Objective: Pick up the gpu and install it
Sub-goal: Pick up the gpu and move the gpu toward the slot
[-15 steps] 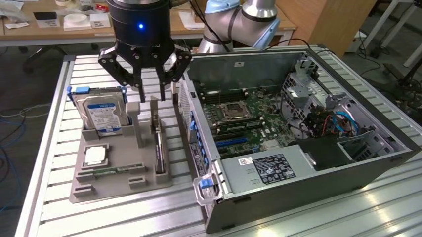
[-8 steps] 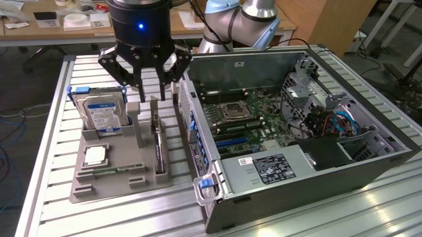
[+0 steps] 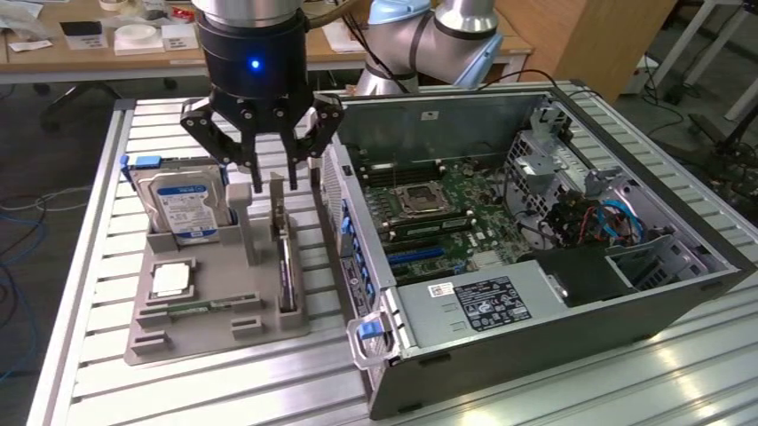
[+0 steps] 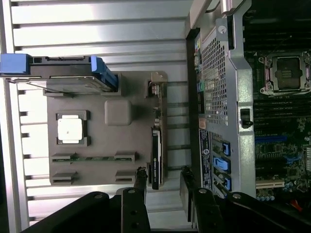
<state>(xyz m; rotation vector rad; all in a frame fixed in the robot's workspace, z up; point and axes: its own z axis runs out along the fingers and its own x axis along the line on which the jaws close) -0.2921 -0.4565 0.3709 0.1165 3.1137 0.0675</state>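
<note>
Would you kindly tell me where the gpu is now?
The gpu stands on edge in the grey holder tray, between the hard drive on the exterior view's left and the computer case on its right, below the open end effector.

Black claw (image 3: 273,180) (blue light (image 3: 252,64)); silver arm (image 3: 468,27); blue cap (image 3: 397,9)

Grey tray (image 3: 201,335), black pincer (image 3: 273,182), green motherboard (image 3: 464,211) (hard drive label (image 3: 190,214) white-blue)
</note>
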